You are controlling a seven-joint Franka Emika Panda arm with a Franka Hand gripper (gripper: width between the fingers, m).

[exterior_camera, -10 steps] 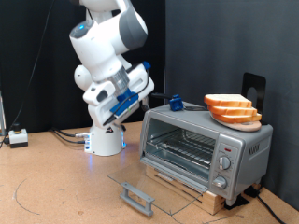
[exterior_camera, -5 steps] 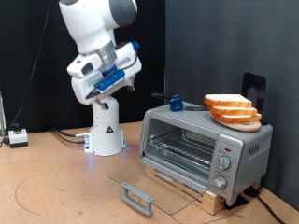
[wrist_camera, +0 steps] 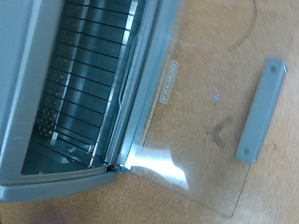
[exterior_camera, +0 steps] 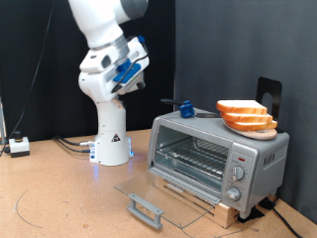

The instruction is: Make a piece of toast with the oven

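While my gripper point(exterior_camera: 132, 75) hangs high beside the oven point(exterior_camera: 218, 154), open and empty, w/ door point(wrist_camera: 201, 121) down, bread point(exterior_camera: 245, 116) could slide off.

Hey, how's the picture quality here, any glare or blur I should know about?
Wrist view: soft overall, with a bright glare patch on the open glass door near its hinge; the oven interior is dim, rack bars still readable. Exterior view: evenly lit against a black backdrop, slight blur on the raised arm.

White rounded arm point(exterior_camera: 104, 59), blue accents
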